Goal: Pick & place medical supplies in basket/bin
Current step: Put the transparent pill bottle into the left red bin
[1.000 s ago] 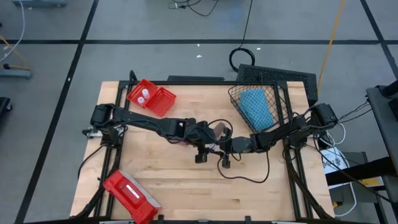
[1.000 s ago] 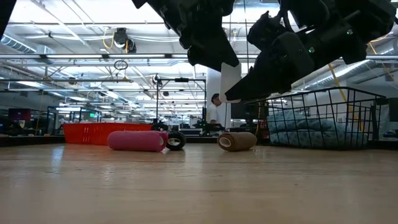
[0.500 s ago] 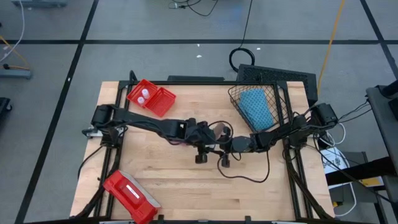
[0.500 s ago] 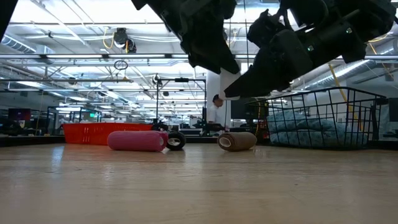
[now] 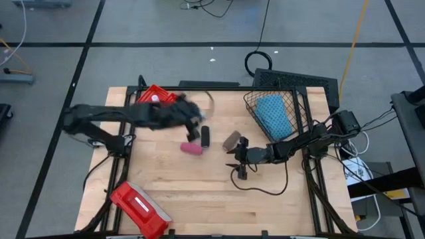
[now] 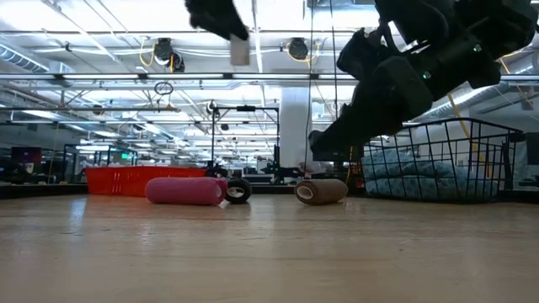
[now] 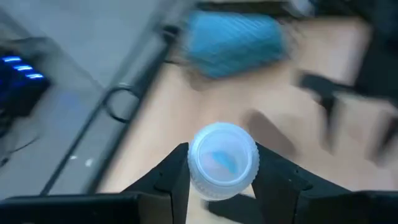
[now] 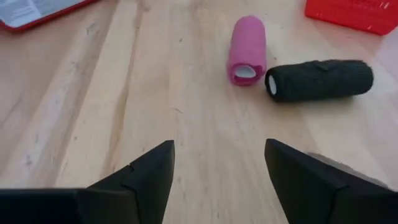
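Observation:
My left gripper [image 5: 194,119] [image 7: 221,153] is shut on a small white bottle [image 7: 222,160] and hangs high over the table's far left part, beside the red two-compartment bin [image 5: 174,99]. In the low view the bottle [image 6: 240,50] shows below the fingers. A pink roll [image 5: 192,148], a black roll [image 5: 205,137] and a brown roll [image 5: 232,140] lie on their sides on the wood. The blue pad [image 5: 272,113] lies in the black wire basket [image 5: 299,99]. My right gripper [image 5: 237,163] [image 8: 217,180] is open, above the table beside the brown roll. My left gripper pinches the white bottle between its two fingers, one on either side of its round body [image 7: 194,163]. One round end of the bottle faces the wrist camera. The bottle is lifted clear of the table.
A flat red case with a white label [image 5: 136,202] lies at the near left corner. One white piece [image 5: 157,97] shows in the red bin. Bare wood spreads across the near middle [image 5: 265,212]. The basket [image 6: 442,160] stands at the far right.
My left arm has risen and swung fast from the table's middle toward the far left, up to the red bin, carrying the white bottle. The pink, black and brown rolls, covered by the arm before, now show. My right gripper has stayed about where it was.

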